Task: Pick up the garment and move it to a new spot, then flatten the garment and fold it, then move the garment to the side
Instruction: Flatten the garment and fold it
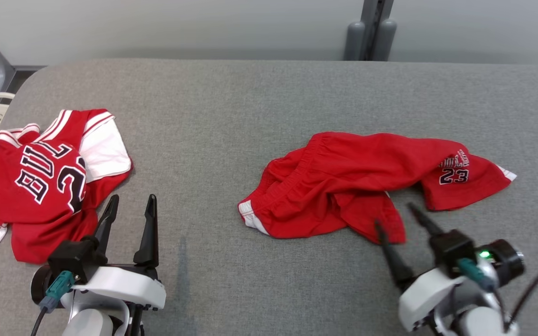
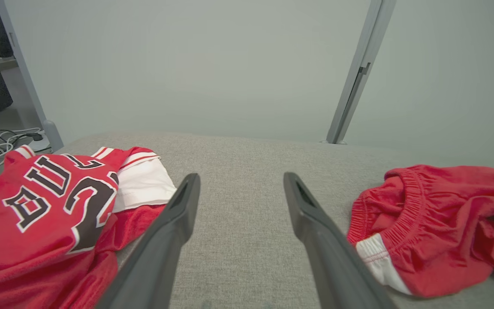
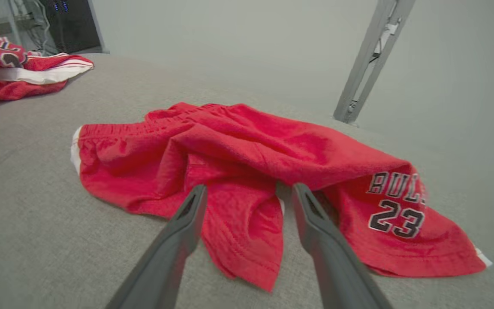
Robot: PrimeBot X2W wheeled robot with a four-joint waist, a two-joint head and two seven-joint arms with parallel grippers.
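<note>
Grey tabletop (image 1: pixel 259 107) lies open between jersey (image 1: pixel 40 177) and crumpled shorts (image 1: pixel 343 186).

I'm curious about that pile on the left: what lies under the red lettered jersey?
White fabric peeks out from beneath the red lettered jersey at its right and lower-left edges, on the grey fabric table. Whether anything else lies below is covered.

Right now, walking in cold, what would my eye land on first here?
Two bright red basketball garments on the grey padded surface: crumpled red shorts marked 23 lie right of centre, and a rumpled red jersey with white parts sits at the left edge. Next come the two dark-fingered grippers at the near edge, both open: the left gripper beside the jersey, the right gripper with its fingers at the shorts' near edge.
</note>
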